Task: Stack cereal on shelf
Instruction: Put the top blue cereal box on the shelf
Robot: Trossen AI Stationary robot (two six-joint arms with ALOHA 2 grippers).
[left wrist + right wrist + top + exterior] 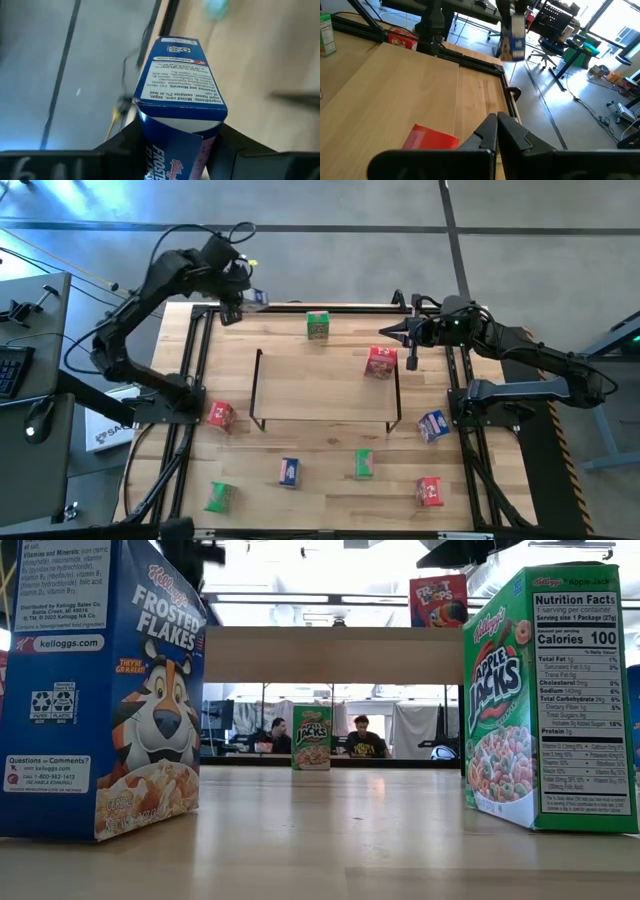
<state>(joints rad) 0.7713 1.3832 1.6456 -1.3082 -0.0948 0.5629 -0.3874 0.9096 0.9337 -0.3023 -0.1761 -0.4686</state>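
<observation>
Your left gripper (240, 300), upper left of the high view, clamps a blue cereal box (256, 298); the shelf (325, 421) lies down-right toward centre, while the right gripper (390, 332) waits pinched empty.

The high view looks down at a slant on the whole bench (330, 450). The low view sits at bench-top level, close behind two near boxes, facing across the bench into the room. Each wrist view looks forward past its own fingers. The shelf (325, 385) appears in both high and low views.
</observation>
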